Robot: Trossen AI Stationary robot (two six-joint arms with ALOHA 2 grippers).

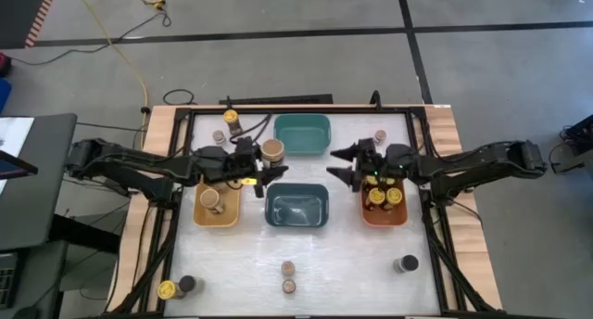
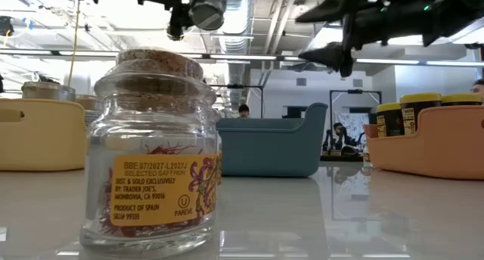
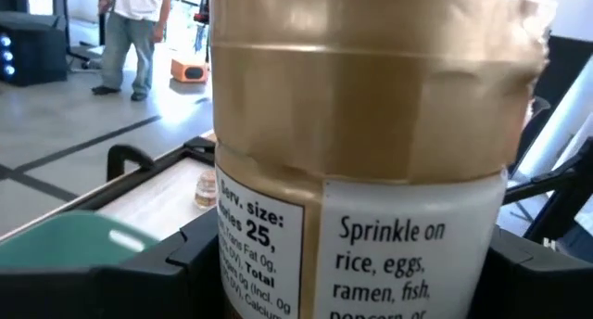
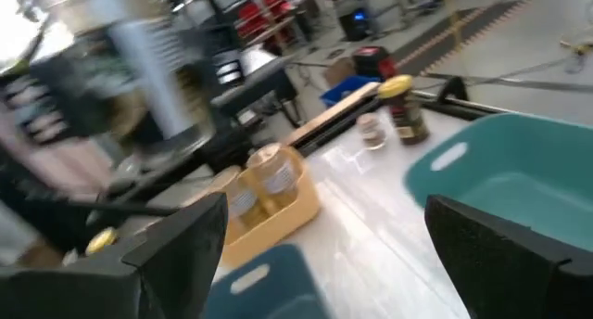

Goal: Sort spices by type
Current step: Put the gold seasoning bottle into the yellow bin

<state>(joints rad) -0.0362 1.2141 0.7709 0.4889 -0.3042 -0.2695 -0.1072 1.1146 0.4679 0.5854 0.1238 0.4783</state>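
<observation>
- The left hand [image 1: 262, 167] grips a wide tan-topped jar [image 1: 272, 152] upright, lifted off the table [image 1: 352, 263] — it sits between the teal bin [image 1: 303, 134] and the yellow bin [image 1: 217, 208]
- That yellow bin — already holding a like jar [image 1: 213, 200] — lies just beside the hand, toward the table's near edge, so the left arm is the nearer one
- The right hand [image 1: 345, 165] hangs wide and empty beside the orange bin [image 1: 384, 212]

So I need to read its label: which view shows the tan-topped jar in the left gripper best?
The left wrist view: the tan-topped jar fills it, label readable. The high view shows only its top at the left gripper; the low view its underside; the right wrist view a blur.
</observation>
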